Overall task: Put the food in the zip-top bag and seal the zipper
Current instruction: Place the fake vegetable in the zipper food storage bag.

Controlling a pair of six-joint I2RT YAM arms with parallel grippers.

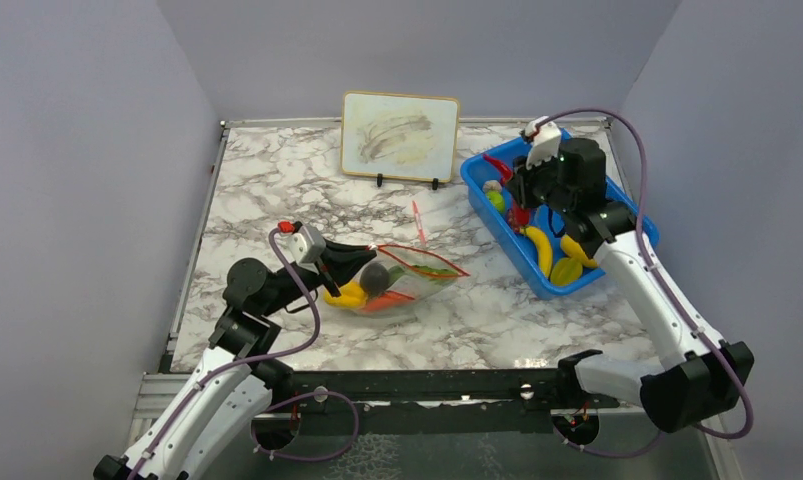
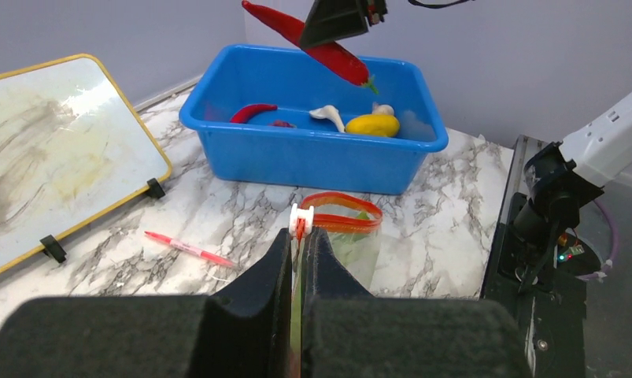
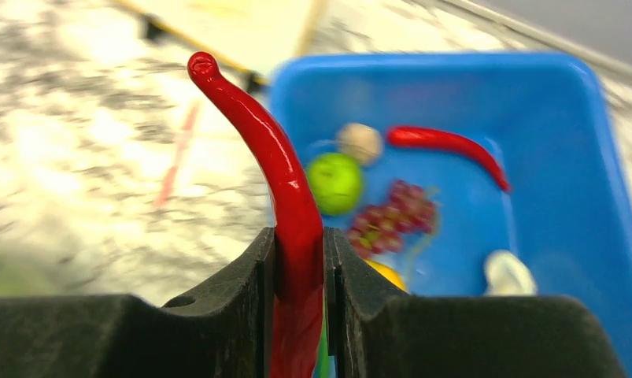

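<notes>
The clear zip-top bag [image 1: 429, 280] hangs from my left gripper over the marble table with its mouth open. It holds a yellow pepper [image 1: 349, 295], a dark round piece [image 1: 375, 277], an orange carrot [image 1: 387, 301] and a green pod [image 1: 422, 271]. My left gripper [image 1: 370, 256] is shut on the bag's mouth edge, by the white slider [image 2: 301, 215] of the red-orange zipper [image 2: 344, 223]. My right gripper [image 3: 300, 236] is shut on a red chili [image 3: 275, 153] and holds it above the blue bin [image 1: 500, 233]; the chili also shows in the left wrist view [image 2: 328, 52].
The bin holds another red chili [image 3: 446, 142], a green round fruit [image 3: 335, 181], grapes [image 3: 399, 213], a mushroom [image 3: 360, 142] and a banana [image 1: 539, 250]. A small whiteboard [image 1: 400, 135] stands at the back. A red-and-white pen [image 1: 417, 222] lies between the board and the bag.
</notes>
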